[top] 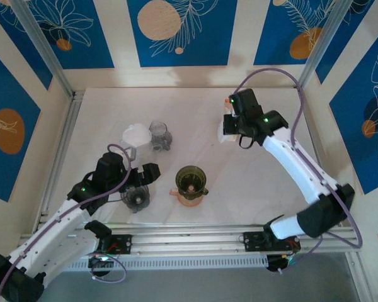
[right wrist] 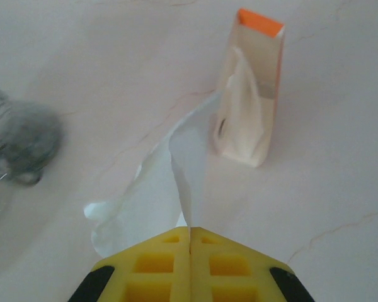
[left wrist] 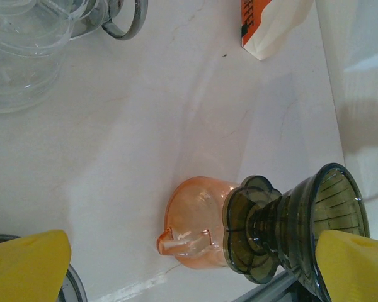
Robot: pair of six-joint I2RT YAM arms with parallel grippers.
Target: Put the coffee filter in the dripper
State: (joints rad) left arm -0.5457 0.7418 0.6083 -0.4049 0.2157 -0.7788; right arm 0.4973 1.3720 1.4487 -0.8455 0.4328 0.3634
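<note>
Right gripper (right wrist: 190, 231) pinching shut on the coffee filter (right wrist: 170, 176), filter dangling ahead of it, left gripper (left wrist: 190, 267) gaping wide, holding nothing, dripper (left wrist: 296, 226) sitting just ahead near one finger.

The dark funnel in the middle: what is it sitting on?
The funnel sits on a small orange jug. Its scalloped base covers the jug's mouth, so I cannot tell whether the jug holds anything.
</note>
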